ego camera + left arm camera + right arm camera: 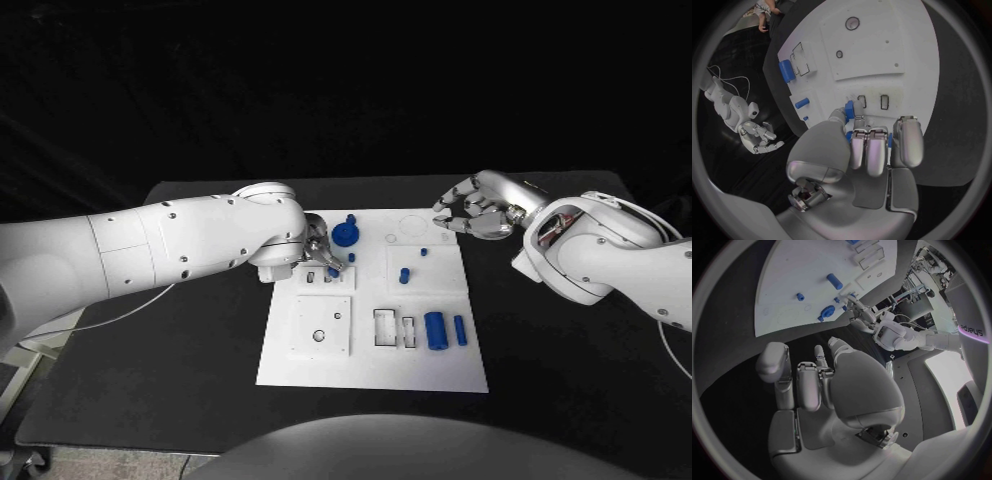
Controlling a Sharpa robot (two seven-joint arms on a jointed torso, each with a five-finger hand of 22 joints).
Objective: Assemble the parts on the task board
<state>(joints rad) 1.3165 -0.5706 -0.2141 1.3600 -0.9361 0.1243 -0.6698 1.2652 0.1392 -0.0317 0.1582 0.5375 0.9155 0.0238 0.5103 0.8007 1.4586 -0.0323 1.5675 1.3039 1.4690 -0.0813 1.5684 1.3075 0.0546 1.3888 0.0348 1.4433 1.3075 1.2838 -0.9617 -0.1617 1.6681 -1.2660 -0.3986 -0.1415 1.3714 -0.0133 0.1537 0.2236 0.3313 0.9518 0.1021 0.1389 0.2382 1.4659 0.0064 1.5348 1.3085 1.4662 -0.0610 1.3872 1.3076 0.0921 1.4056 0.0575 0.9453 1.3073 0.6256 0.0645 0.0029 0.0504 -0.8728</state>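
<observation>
On the black table point(173, 380), the flat white task board point(433, 372) is lying between the two white arms, with its small blue plastic parts spread over it. At the board's far left edge, the silver left hand point(315, 258) is reaching down with its fingers curled together over a short blue peg point(849, 109), right beside a pair of narrow slots; the fingertips seem to be pinching it, though the contact itself is hidden. Just beyond that hand, a larger blue knob-shaped piece point(346, 234) is sitting on the board. The silver right hand point(473, 212) is hovering off the board's far right corner, its fingers curled inward and carrying nothing. Nearer the robot, a stout blue cylinder point(434, 329) and a thinner blue rod point(460, 330) are lying loose beside two rectangular sockets, and two tiny blue pieces are resting mid-board. Judging by these loose parts and the open sockets, assembly looks to be at an early stage, with most insertions remaining.
</observation>
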